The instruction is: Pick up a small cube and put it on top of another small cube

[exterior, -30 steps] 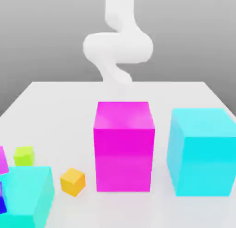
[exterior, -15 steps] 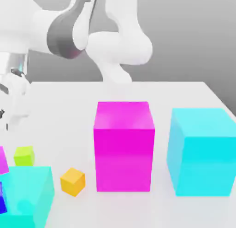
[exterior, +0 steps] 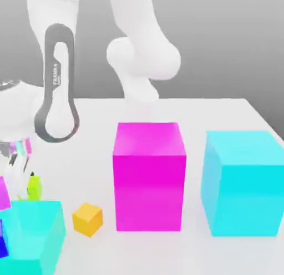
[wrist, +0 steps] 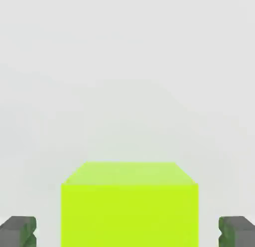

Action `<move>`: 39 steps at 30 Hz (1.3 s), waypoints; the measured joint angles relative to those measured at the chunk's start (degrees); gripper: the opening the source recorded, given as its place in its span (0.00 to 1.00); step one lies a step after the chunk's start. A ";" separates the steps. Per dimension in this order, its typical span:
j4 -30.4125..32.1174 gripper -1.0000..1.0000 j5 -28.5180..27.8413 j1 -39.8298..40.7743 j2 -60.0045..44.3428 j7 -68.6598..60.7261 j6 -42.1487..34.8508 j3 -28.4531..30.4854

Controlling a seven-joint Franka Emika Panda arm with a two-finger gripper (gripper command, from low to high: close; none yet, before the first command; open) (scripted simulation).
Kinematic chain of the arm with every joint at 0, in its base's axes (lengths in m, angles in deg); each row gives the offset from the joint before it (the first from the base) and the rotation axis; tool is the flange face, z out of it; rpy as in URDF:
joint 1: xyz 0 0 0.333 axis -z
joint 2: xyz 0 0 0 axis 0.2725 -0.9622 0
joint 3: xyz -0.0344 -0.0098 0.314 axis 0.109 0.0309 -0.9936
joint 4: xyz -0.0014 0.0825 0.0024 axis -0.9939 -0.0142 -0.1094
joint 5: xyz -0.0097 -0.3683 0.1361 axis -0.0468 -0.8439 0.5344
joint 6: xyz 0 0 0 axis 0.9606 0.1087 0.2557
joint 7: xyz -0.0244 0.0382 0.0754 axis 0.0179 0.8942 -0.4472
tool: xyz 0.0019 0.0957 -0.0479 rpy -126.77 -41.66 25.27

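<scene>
The gripper [wrist: 127,232] is unclenched, its two fingers [wrist: 18,232] standing astride the lime-green cube [wrist: 129,216], with light-coloured surface [wrist: 209,201] visible between each finger and the cube's sides. That straddle is the relation the coming move turns on: the cube lies between the fingers, apart from both in the hand view, and its side edges run squarely to them, so a straight closing should meet two opposite faces without any turn of the wrist. In the exterior view, with twelve o'clock pointing away from that camera, the green cube sits on the surface just beyond the low cyan block [exterior: 30,240], and the hand comes down over it from above. Taken from the orange-yellow cube [exterior: 87,219], the green one is at about ten o'clock, while the big magenta block [exterior: 148,190] stands near three o'clock. Closing on the green cube looks to be the step in hand, with the lift and the stack yet to be done. After the lift, the carry would run toward four o'clock. The orange cube is turned askew to that camera, so some wrist rotation may help the faces line up.
</scene>
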 joint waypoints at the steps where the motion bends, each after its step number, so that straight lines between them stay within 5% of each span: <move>1: 0.00 0.00 -0.04 0.00 0.00 0.04 0.02 -0.01; 6: 0.25 0.00 -1.04 -0.33 1.09 0.84 -0.81 0.55; 13: 2.37 0.00 -12.56 -4.23 13.81 10.60 -11.25 4.63; 39: 5.49 0.00 -15.24 -18.89 23.82 69.31 -17.77 -9.28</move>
